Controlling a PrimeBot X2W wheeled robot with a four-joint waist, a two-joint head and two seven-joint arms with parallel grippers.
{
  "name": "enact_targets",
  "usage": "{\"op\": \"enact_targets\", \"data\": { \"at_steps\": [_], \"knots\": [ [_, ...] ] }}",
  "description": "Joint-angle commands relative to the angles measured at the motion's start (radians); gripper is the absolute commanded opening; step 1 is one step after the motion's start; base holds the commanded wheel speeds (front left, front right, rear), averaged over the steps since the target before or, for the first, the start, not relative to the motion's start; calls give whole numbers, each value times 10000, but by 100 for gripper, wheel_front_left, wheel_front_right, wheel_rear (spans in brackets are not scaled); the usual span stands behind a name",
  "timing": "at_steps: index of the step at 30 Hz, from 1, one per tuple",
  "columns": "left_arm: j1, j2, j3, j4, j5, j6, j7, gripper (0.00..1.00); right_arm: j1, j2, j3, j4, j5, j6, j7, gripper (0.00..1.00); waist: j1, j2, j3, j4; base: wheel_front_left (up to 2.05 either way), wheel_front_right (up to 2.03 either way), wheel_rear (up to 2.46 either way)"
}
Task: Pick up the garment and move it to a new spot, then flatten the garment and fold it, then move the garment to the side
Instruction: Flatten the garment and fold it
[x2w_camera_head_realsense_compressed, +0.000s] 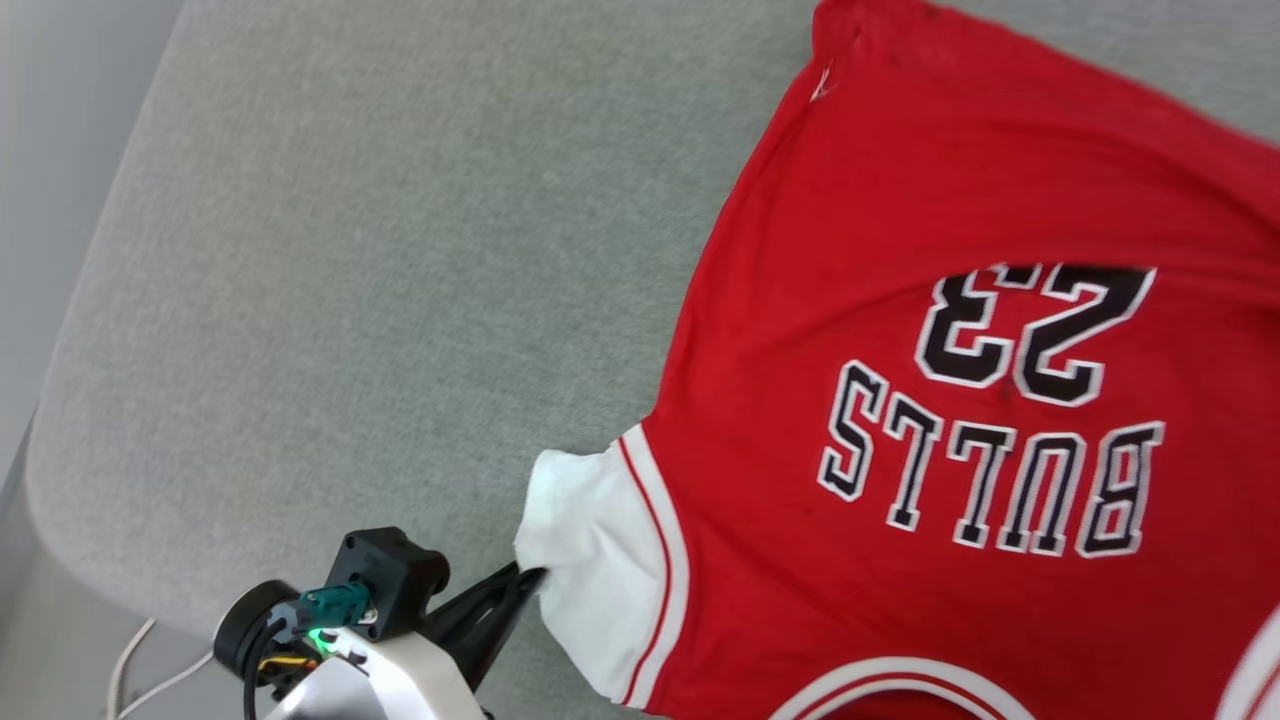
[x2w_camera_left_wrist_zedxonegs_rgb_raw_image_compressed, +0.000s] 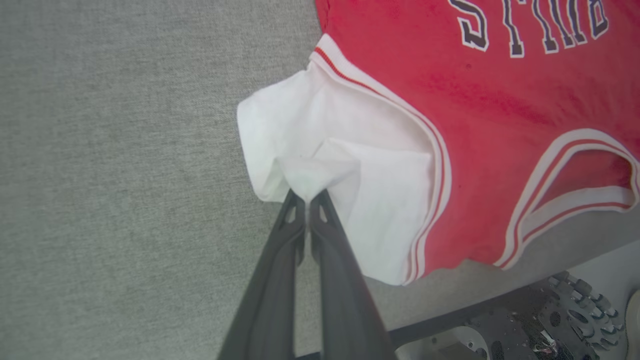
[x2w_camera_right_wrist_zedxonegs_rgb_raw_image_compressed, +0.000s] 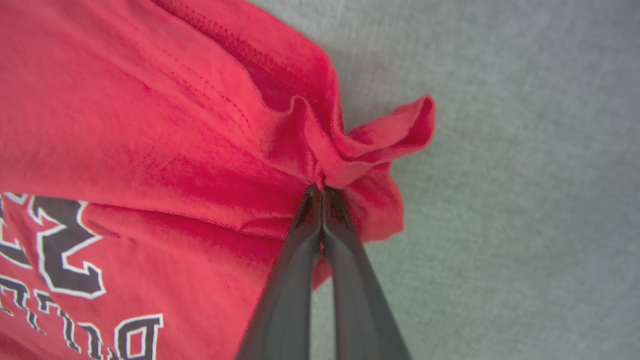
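The garment (x2w_camera_head_realsense_compressed: 950, 250) lies print-up toward 3 o'clock on the grey padded surface (x2w_camera_head_realsense_compressed: 350, 250). The left gripper (x2w_camera_left_wrist_zedxonegs_rgb_raw_image_compressed: 307, 196), at 7 o'clock, has its fingers pinched shut on the white sleeve (x2w_camera_left_wrist_zedxonegs_rgb_raw_image_compressed: 310, 125). The right gripper (x2w_camera_right_wrist_zedxonegs_rgb_raw_image_compressed: 322, 189) has its fingers clamped on a red hem corner (x2w_camera_right_wrist_zedxonegs_rgb_raw_image_compressed: 395, 130). This looks like the flattening; next, the right gripper should pull the hem across the surface and let go while the left holds the sleeve.

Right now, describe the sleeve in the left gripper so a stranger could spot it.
On the grey fabric surface lies a red shirt printed BULLS 23. At the shirt's edge on the robot's left a sleeve sticks out, its tip pinched by the left gripper. Unlike the red body, it is plain white, edged with red-and-white trim.
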Motion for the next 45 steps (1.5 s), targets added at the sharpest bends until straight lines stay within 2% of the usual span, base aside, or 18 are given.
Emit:
{"op": "enact_targets", "data": {
  "at_steps": [1,9,14,16,20,26,33,38,39,40,45],
  "knots": [
    [161,88,80,78,-29,73,9,0,582,-47,85,2,179,-4,-13,0,0,0,-744,-736,0,0,0],
    [717,239,361,379,-395,432,-7,0,2943,119,301,-878,1430,-4,-473,0,0,0,-2062,-1861,0,0,0],
    [1024,206,457,562,-563,608,-126,0,4486,-24,311,-2106,1987,-4,-1055,0,0,0,-2652,-2339,0,0,0],
    [1151,191,473,650,-610,680,-173,0,5124,218,114,-2582,2279,-4,-1201,0,0,0,-2826,-2513,0,0,0],
    [1271,142,439,697,-661,726,-197,0,6066,319,-116,-3280,2474,-4,-1272,0,0,0,-3024,-2696,0,0,0],
    [1401,94,490,707,-704,843,-294,0,7878,934,-489,-4064,2605,-4,-1471,0,0,0,-3266,-2921,0,0,0],
    [1407,-139,376,647,-868,779,-375,0,9319,1547,-899,-4020,2523,-4,-2243,0,0,0,-3375,-2830,0,0,0],
    [1484,-103,351,612,-859,855,-329,0,9739,1472,-741,-3969,2669,-4,-2641,0,0,0,-3462,-2769,0,0,0],
    [1476,-93,351,590,-842,878,-333,0,9703,1341,-655,-4049,2707,-4,-2804,13,0,0,-3469,-2762,0,0,0],
    [1473,-79,355,559,-817,902,-331,0,9617,1258,-611,-4071,2743,-4,-2923,100,0,0,-3468,-2760,0,0,0],
    [1353,-51,306,402,-711,925,-277,0,8995,630,-143,-4480,3112,-4,-3200,100,0,0,-3358,-2659,0,0,0]
  ]
}}
